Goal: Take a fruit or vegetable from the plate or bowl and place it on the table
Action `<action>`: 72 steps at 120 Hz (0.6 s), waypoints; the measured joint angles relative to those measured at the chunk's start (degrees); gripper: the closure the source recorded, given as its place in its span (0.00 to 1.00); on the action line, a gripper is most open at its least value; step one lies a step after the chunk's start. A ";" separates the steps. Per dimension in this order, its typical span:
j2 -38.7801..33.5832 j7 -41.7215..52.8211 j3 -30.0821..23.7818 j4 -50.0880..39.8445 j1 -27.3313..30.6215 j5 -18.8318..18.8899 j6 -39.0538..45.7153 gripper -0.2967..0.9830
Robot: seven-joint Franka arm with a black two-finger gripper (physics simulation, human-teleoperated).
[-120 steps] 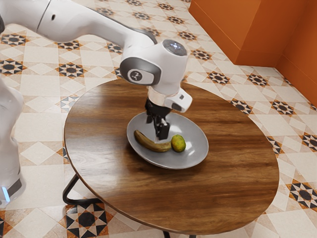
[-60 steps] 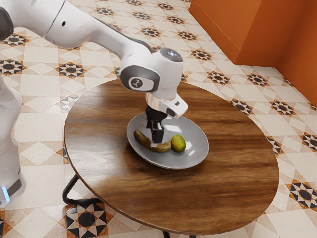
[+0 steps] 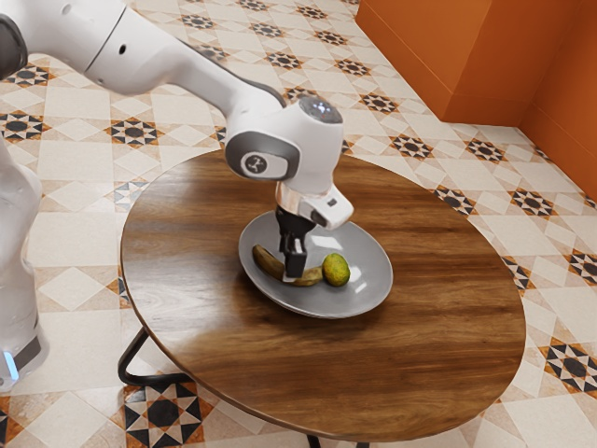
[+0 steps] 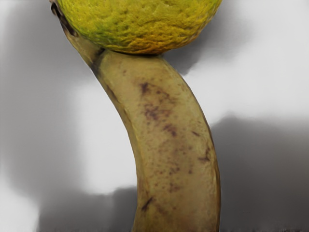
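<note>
Here's the banana (image 3: 269, 263) right at our gripper (image 3: 292, 271), its length running toward the citrus (image 3: 336, 270), so we'd pinch crosswise; whether our fingers are spread, we can't tell.

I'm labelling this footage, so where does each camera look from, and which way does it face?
Exterior view: raised at the arm's side, facing down across the round table; the arm shows, entering from upper left, down to its jaws.
Wrist view: on the arm's hand, facing down at the plate.
Shared: banana, yellow-green fruit and grey plate.
</note>
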 joint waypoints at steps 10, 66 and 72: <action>-0.02 0.41 0.00 -0.04 0.16 0.02 0.09 0.34; 1.17 1.82 0.01 0.04 0.18 -0.08 0.31 0.48; 1.26 1.89 0.01 0.04 0.18 -0.14 0.32 0.50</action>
